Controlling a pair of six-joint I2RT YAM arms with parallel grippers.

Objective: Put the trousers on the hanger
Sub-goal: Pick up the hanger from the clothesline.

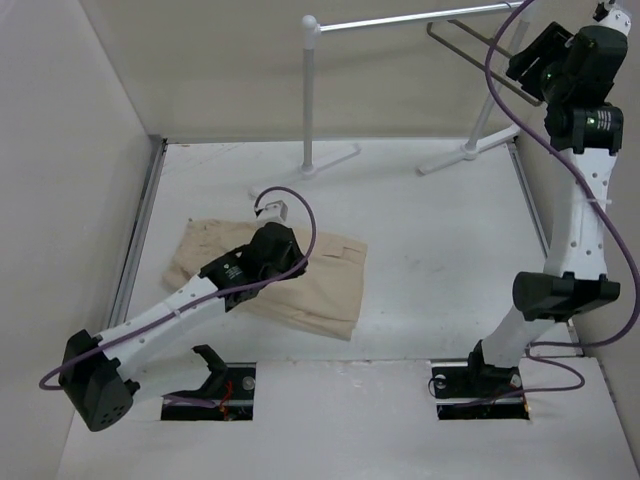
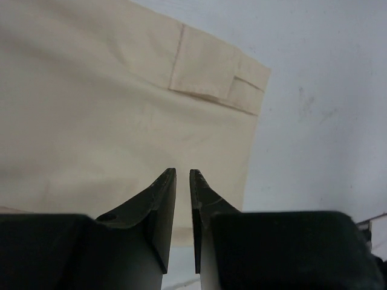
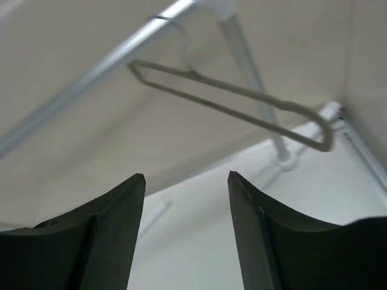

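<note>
On the table [image 1: 430, 260], trousers [image 1: 325, 285] under the left pincer [image 2: 182, 175].

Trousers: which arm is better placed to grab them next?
Left. The left pincer, nearly closed, is right over the trousers; the right pincer is open, up by the hanger, far from them.

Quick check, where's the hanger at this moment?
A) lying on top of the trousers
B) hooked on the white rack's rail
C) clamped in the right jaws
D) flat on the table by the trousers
B: the hanger hangs by its hook from the rack's rail, and the right gripper is open and not touching it.
</note>
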